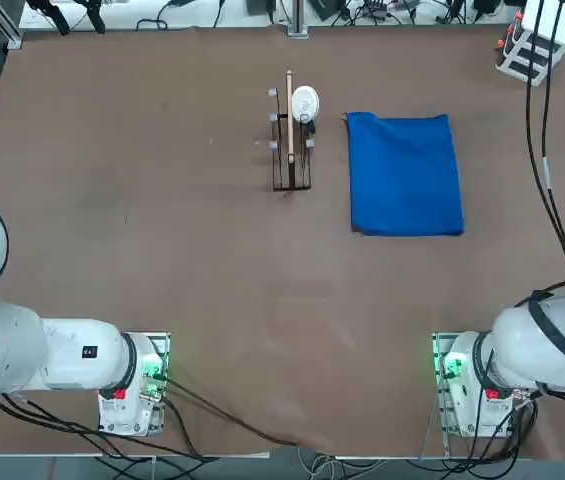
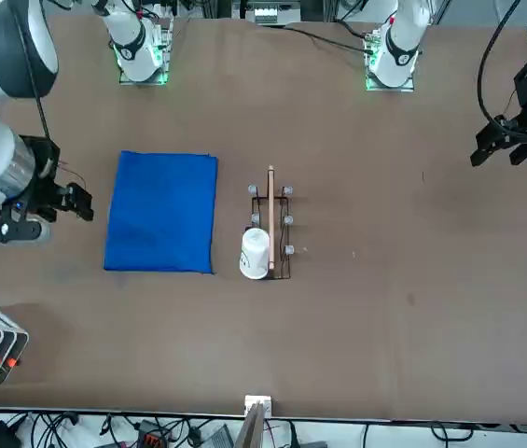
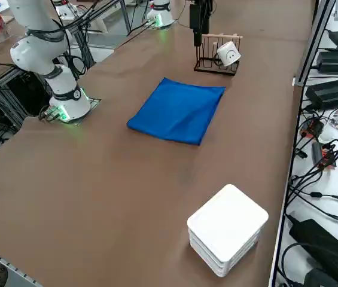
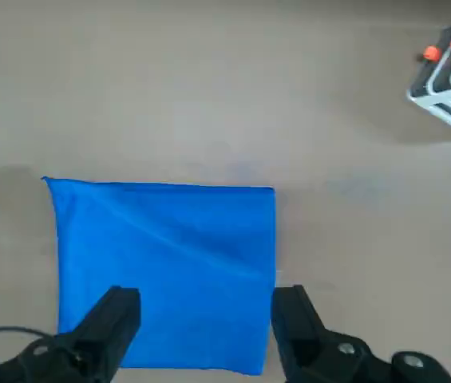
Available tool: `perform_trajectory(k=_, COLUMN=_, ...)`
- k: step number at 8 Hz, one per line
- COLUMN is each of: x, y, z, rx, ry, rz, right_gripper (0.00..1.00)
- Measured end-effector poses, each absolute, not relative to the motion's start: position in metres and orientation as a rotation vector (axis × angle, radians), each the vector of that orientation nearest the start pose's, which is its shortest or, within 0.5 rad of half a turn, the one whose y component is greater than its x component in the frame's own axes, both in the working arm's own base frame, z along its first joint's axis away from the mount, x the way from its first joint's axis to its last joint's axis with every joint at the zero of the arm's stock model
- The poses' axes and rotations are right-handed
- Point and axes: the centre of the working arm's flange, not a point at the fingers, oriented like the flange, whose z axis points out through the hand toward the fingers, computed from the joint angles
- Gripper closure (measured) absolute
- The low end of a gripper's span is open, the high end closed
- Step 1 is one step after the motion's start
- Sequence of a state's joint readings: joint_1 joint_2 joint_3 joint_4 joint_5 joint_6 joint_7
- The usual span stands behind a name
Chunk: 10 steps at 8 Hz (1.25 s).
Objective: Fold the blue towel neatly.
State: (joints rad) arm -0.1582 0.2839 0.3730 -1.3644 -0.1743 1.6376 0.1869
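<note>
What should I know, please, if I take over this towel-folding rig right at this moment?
Right gripper: open, empty, raised above the blue towel, not touching it.
Blue towel: lying flat on the table as a tidy rectangle, beside the wire rack that holds a white cup. A white box sits near the table's edge.
Done: the towel already looks folded, edges roughly aligned.
Left: possibly nothing; check whether another fold is wanted.
</note>
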Motion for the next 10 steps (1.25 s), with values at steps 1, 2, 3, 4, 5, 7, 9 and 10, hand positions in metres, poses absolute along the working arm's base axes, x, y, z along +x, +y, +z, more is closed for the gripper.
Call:
perform_trajectory(k=1, x=0.631, y=0.079, z=0.574, rx=-3.235, ry=-0.038, rz=-0.026, right_gripper=0.0)
perform_trajectory(k=2, x=0.625, y=0.07, z=0.579, rx=-3.246, ry=-0.037, rz=0.003, right_gripper=0.0)
perform_trajectory(k=3, x=0.62, y=0.061, z=0.581, rx=-3.229, ry=-0.014, rz=0.03, right_gripper=0.0)
perform_trajectory(k=4, x=0.612, y=0.049, z=0.584, rx=-3.198, ry=0.006, rz=0.047, right_gripper=0.0)
perform_trajectory(k=5, x=0.601, y=0.034, z=0.588, rx=-3.177, ry=0.025, rz=0.059, right_gripper=0.0)
perform_trajectory(k=7, x=0.577, y=0.016, z=0.598, rx=-3.154, ry=0.051, rz=0.059, right_gripper=0.0)
perform_trajectory(k=9, x=0.551, y=0.017, z=0.617, rx=-3.139, ry=0.041, rz=0.026, right_gripper=0.0)
perform_trajectory(k=10, x=0.54, y=0.016, z=0.627, rx=-3.135, ry=0.038, rz=0.015, right_gripper=0.0)
